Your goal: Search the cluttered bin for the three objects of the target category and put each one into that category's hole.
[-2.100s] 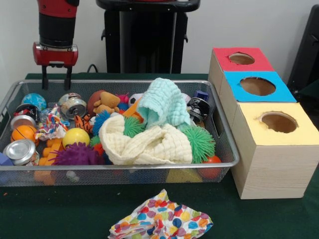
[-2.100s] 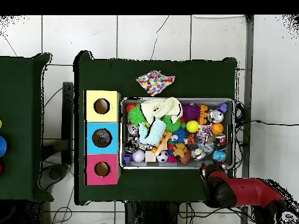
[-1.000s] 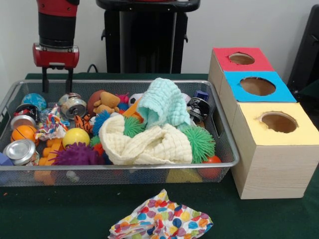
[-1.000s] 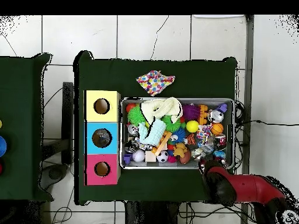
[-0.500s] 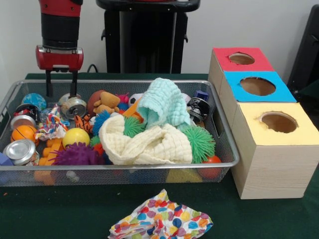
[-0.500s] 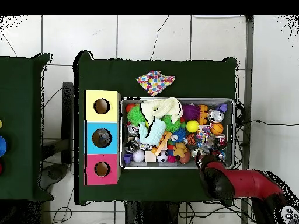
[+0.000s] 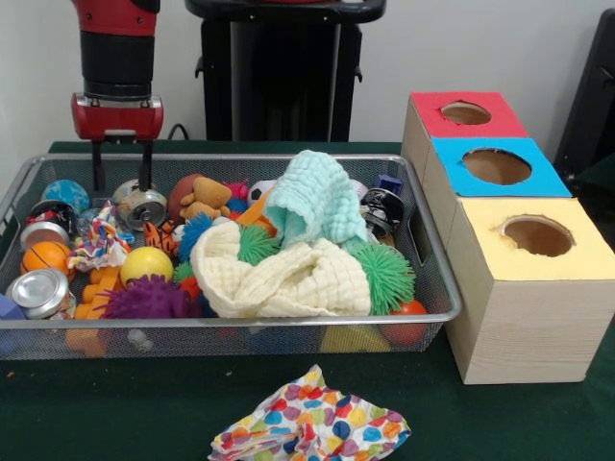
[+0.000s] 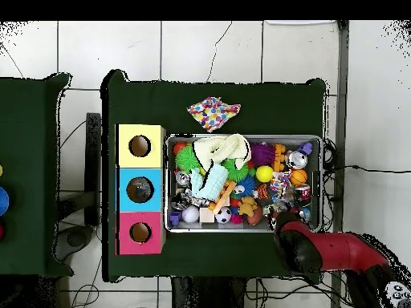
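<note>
**Open gripper poised over a crowded bin corner**

At the bottom centre of the front view, a multicoloured cloth [image 7: 309, 426] lies on the green table [image 7: 115, 403], outside the wire bin [image 7: 231, 331]. Behind it, the yellow cloth [image 7: 288, 279] and mint cloth [image 7: 312, 202] heap over the middle of the bin, probably hiding things underneath. At right stand the yellow box [image 7: 538, 288], blue box [image 7: 495, 168] and red box [image 7: 463, 113], holes upward.

At upper left, the gripper [image 7: 120, 181] hangs with fingers apart and nothing between them, just above a silver can [image 7: 142, 206] at the bin's back corner. The cans, balls and a knotted rag [image 7: 96, 248] are packed tightly there, so a descent could clip a neighbour, wedge against the mesh wall, or roll the can away.

Compared with the earlier frames, the gripper has shifted slightly rightward and lower, from behind the rim to over the can. The bin's contents look unchanged.
</note>
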You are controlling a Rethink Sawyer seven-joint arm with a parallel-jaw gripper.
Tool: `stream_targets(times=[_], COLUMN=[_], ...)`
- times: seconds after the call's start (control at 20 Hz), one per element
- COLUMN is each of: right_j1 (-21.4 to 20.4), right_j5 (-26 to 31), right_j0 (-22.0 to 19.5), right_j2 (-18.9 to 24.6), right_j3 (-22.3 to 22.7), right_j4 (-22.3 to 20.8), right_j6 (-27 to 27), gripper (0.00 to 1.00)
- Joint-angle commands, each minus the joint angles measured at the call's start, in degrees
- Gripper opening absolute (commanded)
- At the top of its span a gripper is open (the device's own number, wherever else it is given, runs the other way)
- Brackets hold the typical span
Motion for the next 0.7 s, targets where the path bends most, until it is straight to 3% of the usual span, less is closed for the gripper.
stream_targets(times=[0.05,0.2,0.7], right_j1=[3.43,3.81,6.53], right_j5=[-0.99,-2.18,-4.19], right_j0=[0.51,1.71,2.46], right_j2=[0.63,-1.27,-1.82], right_j3=[-2.05,-3.25,-6.2], right_j4=[-2.91,-3.6,-4.32], right_j6=[2.8,3.75,3.84], gripper=[1.0,1.0,1.0])
